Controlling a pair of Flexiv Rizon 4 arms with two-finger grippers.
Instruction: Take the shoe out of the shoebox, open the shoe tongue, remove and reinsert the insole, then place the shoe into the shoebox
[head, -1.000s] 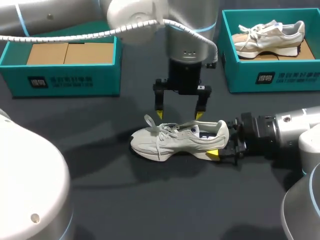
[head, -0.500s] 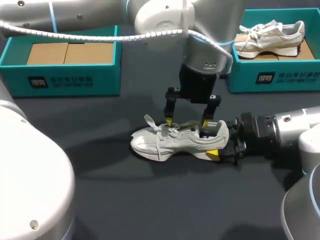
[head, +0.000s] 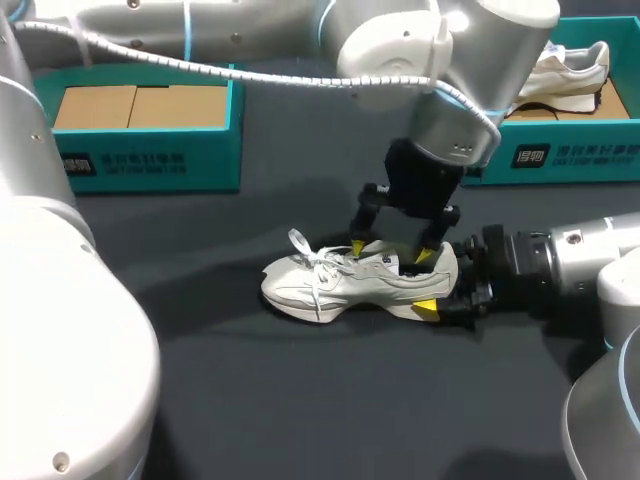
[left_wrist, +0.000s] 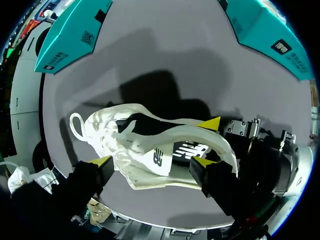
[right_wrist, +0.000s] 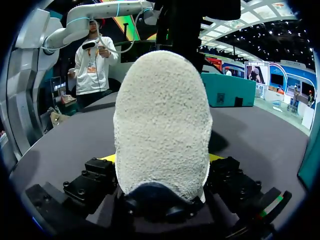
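Left gripper (head: 391, 251): the fingers stood wide apart and held nothing. The tips were down at the opening of the shoe (head: 340, 283), one by the tongue and one nearer the heel.
Right gripper (head: 440, 287): it was closed on the shoe's heel, with a yellow tip on each side of it.
Shoe: pale, upright on its sole on the dark table (head: 300, 400), toe pointing away from the right gripper. The laces (head: 303, 248) lay loose over its front.
Left arm: it came down onto the shoe from above and behind.
Right arm: it lay low, in line with the shoe, behind the heel.
Left box (head: 140, 160): teal with brown card inside, well apart from the shoe, beyond its toe end.
Right box (head: 560, 155): teal, well apart, beyond the heel end, with a second shoe (head: 570, 70) in it.
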